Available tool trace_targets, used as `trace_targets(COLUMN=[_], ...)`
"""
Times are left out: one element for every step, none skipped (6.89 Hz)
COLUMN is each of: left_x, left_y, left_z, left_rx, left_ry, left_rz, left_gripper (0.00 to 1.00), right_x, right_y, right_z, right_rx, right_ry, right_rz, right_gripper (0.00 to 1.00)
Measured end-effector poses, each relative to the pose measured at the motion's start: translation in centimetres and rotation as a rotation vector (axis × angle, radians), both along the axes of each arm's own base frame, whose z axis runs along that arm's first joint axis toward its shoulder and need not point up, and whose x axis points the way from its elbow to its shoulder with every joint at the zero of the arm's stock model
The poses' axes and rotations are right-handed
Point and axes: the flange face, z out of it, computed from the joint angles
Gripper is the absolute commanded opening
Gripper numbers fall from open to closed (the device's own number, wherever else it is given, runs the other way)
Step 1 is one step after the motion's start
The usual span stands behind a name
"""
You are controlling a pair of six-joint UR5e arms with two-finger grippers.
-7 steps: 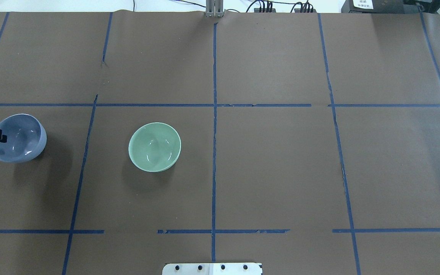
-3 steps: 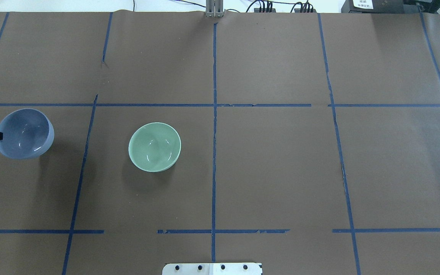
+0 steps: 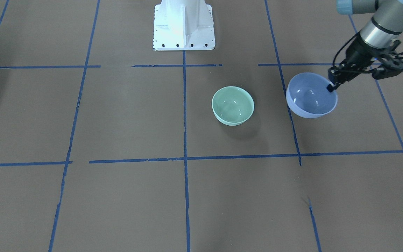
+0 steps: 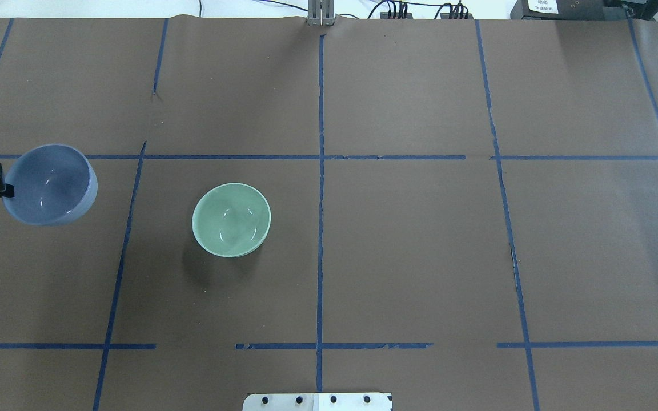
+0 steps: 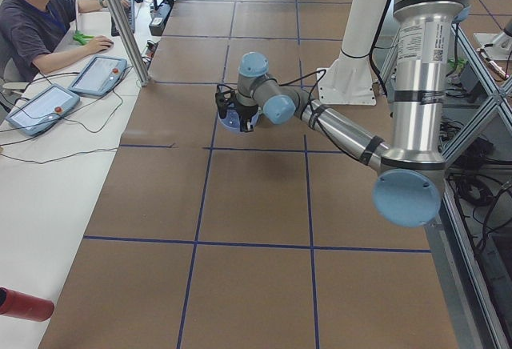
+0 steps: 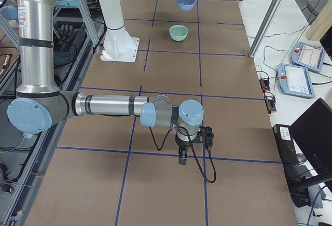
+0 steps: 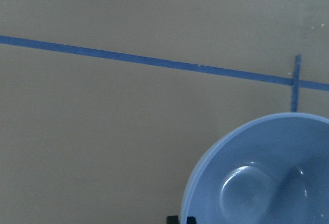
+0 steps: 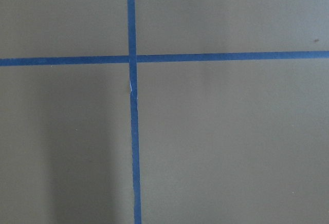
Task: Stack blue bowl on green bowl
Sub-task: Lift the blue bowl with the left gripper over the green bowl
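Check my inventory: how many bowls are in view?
2. The blue bowl hangs over the table on the robot's left, held by the left gripper, jaws on its rim. The green bowl sits on the table nearer the centre. None seems hidden.

- From the wrist of the right claw (image 6: pixel 182 159), all I can see is brown tabletop (image 8: pixel 231 142), flat and matte.
- One strip of blue tape (image 8: pixel 135 152) runs from the top edge of that view to the bottom, left of the middle, drifting slightly right as it goes down.
- A second blue strip (image 8: pixel 231 56) runs from side to side across the upper part.
- The two strips meet at a crossing (image 8: pixel 131 58), up and to the left of the centre of the claw's view.
- Just below the crossing, the long strip has a small pale nick (image 8: pixel 130 88).
- A soft, darker shadow (image 8: pixel 67 172) covers the lower left, and the tabletop to the right of the long strip is lighter.
- A tiny dark speck (image 8: pixel 316 40) sits near the right edge, above the crosswise strip.
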Motion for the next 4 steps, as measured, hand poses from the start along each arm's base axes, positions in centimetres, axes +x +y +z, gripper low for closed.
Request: trace_targets(left_x=[4.7, 8.8, 11.6, 13.5], left_y=[0.4, 1.6, 2.9, 3.6], left_z=[-4.7, -8.1, -9.5, -9.6], left_rx=[-0.064, -0.106, -0.134, -0.157], left_ry=[0.010, -0.001, -0.013, -0.029], left_rz=[0.008, 0.015, 0.017, 0.014], left_gripper=[0.00, 0.00, 0.00, 0.00], right_x=[0.0, 0.0, 0.0, 0.0], right_y=[0.0, 0.0, 0.0, 0.0], right_z=[0.0, 0.0, 0.0, 0.0], right_rx=[0.001, 0.001, 0.000, 0.000], right_ry=[0.000, 0.000, 0.000, 0.000], right_rz=[0.000, 0.000, 0.001, 0.001], right_gripper=[1.00, 1.00, 1.00, 1.00])
